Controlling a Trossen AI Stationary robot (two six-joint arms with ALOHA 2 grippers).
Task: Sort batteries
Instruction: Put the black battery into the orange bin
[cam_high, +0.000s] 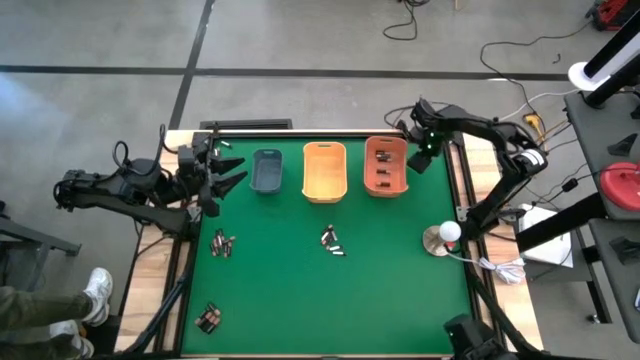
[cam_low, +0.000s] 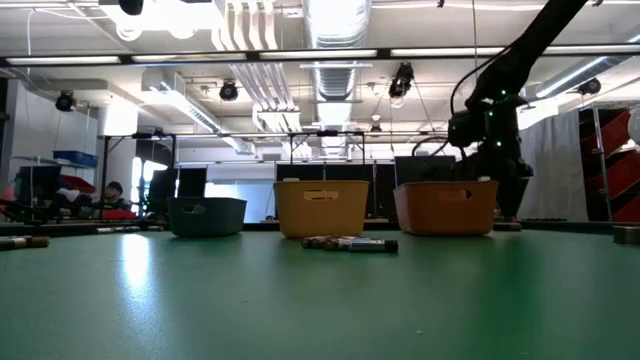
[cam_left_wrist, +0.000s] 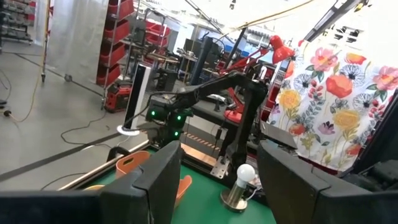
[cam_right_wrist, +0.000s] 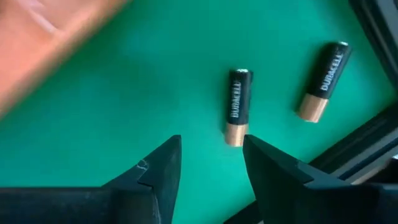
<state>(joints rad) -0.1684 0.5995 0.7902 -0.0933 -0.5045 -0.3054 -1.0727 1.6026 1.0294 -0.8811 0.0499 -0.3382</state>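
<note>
Two black-and-copper batteries (cam_right_wrist: 238, 106) (cam_right_wrist: 323, 81) lie flat on the green mat beside the orange bin (cam_high: 386, 166), near the table's far right corner. My right gripper (cam_right_wrist: 211, 162) hangs open above them and points down, with the nearer battery's copper end just ahead of its fingertips. Loose battery clusters lie at mid-table (cam_high: 332, 243), at the left (cam_high: 222, 243) and at the near left (cam_high: 208, 318). The orange bin holds several batteries. My left gripper (cam_high: 225, 175) waits open and level at the far left, beside the grey-blue bin (cam_high: 267, 170).
A yellow-orange bin (cam_high: 324, 170) stands between the grey-blue and orange bins along the far edge. A small lamp with a round bulb (cam_high: 440, 238) stands at the right edge. The table's dark frame rail (cam_right_wrist: 373, 149) runs close beside the two batteries.
</note>
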